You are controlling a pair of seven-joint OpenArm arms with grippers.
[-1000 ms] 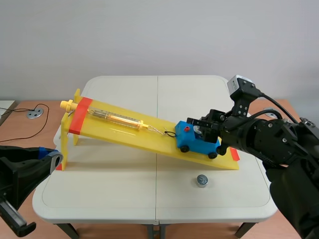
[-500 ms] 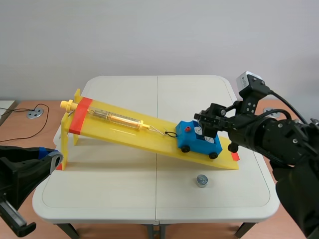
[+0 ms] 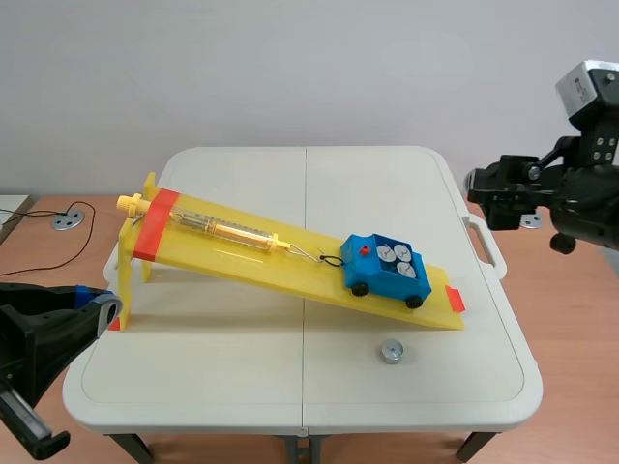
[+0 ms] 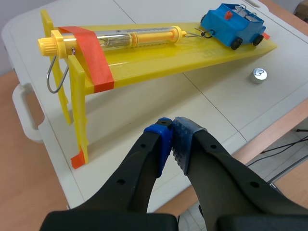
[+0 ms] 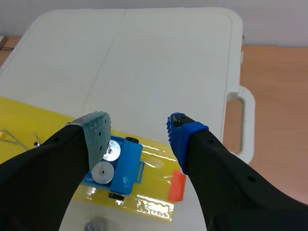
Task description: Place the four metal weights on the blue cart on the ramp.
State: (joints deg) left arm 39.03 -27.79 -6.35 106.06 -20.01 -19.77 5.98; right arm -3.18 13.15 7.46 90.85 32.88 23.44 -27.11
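Scene view: the blue cart [image 3: 385,270] sits low on the yellow ramp [image 3: 290,261], hooked to the spring scale [image 3: 227,231], with what appear to be three metal weights [image 3: 402,255] seated in its bed. The fourth weight [image 3: 391,350] lies on the table [image 3: 242,377], near the ramp's lower end and not yet loaded. The right hand [image 3: 486,198] hangs raised, well apart from the cart. Left wrist view: the left hand [image 4: 172,139] is closed with its pads touching and grips nothing; it sits near the ramp's tall end, far from the cart. Right wrist view: the right hand's fingers stand partly open with nothing between them, above and beyond the cart. The fourth weight shows only at the picture's margin. Judged risks: the fourth weight is small, round and smooth, so an off-centre pinch could make it skid or roll across the table. The cart is on wheels and held only by the spring hook. A heavy or sideways placement could therefore jolt it along the slope, unseat the loaded weights or slip the hook. One free spot in the bed leaves little margin, and the fingers could knock neighbouring weights on release.
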